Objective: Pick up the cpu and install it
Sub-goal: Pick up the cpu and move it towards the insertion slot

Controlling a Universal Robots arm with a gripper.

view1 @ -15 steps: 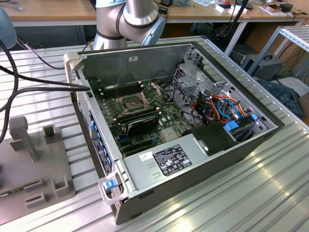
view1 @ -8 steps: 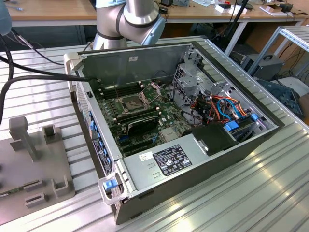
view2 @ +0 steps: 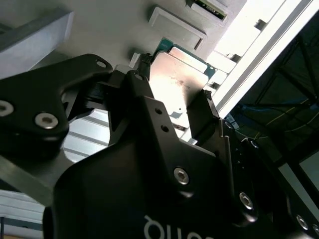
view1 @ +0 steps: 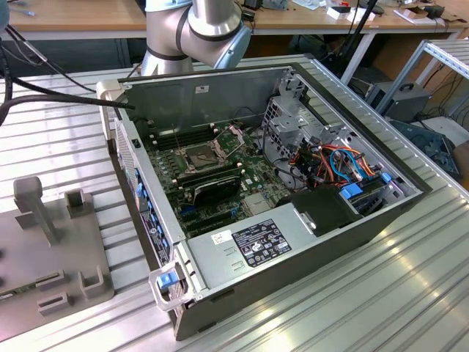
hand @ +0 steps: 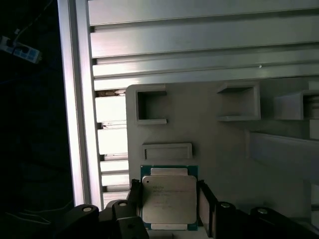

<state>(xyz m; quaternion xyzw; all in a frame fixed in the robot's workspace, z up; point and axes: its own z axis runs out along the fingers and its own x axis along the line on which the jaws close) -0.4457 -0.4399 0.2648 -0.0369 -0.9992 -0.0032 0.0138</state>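
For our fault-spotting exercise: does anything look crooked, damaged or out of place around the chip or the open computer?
Nothing stands out. The chip sits flat and square between the gripper's fingers, above its grey holder. In the computer, the socket frame stands hinged open, which suits the job.

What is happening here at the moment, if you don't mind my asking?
A Universal Robots arm is fetching the cpu. In the first wrist view its claw holds the chip by its sides, above a grey holder plate on the ribbed aluminium table. In the exterior view, the open computer case has its motherboard socket apparently empty, so nothing is installed yet.
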